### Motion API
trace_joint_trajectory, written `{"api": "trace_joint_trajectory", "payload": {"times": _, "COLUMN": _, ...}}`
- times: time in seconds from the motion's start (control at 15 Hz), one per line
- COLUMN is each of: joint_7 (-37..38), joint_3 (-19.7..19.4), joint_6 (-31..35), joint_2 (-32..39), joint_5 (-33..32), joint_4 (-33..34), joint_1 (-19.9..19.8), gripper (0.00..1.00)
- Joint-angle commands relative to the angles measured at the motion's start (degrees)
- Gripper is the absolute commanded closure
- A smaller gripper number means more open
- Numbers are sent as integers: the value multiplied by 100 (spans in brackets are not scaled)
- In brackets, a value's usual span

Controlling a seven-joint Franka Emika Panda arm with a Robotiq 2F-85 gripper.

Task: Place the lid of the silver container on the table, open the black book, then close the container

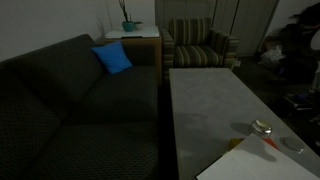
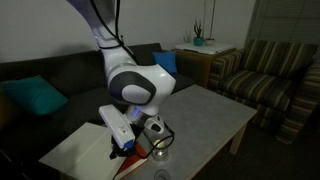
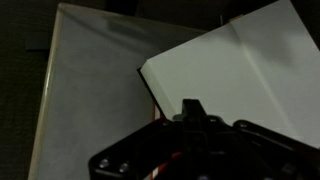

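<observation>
The black book (image 3: 235,75) lies open on the table (image 3: 90,100), its pale pages up; it also shows in both exterior views (image 1: 240,165) (image 2: 80,150). My gripper (image 3: 190,108) is shut with nothing in it and hangs low over the book's edge (image 2: 127,150). The silver container (image 1: 262,128) stands just past the book, close beside my wrist (image 2: 153,125). A flat round lid (image 1: 292,145) lies on the table a little apart from the container. The arm does not show in the exterior view from the table's end.
A dark sofa (image 1: 80,100) with a blue cushion (image 1: 112,58) runs along the table's long side. A striped armchair (image 1: 200,45) and a small side table with a plant (image 1: 130,32) stand beyond the far end.
</observation>
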Motion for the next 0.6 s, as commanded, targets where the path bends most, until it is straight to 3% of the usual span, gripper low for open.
{"api": "trace_joint_trajectory", "payload": {"times": 0.0, "joint_7": 530, "joint_3": -92, "joint_6": 35, "joint_2": 194, "joint_5": -364, "joint_4": 225, "joint_1": 16, "gripper": 100}}
{"api": "trace_joint_trajectory", "payload": {"times": 0.33, "joint_7": 1074, "joint_3": -363, "joint_6": 311, "joint_2": 492, "joint_5": -709, "joint_4": 559, "joint_1": 26, "gripper": 100}}
{"api": "trace_joint_trajectory", "payload": {"times": 0.53, "joint_7": 964, "joint_3": -350, "joint_6": 481, "joint_2": 744, "joint_5": -835, "joint_4": 877, "joint_1": -177, "gripper": 100}}
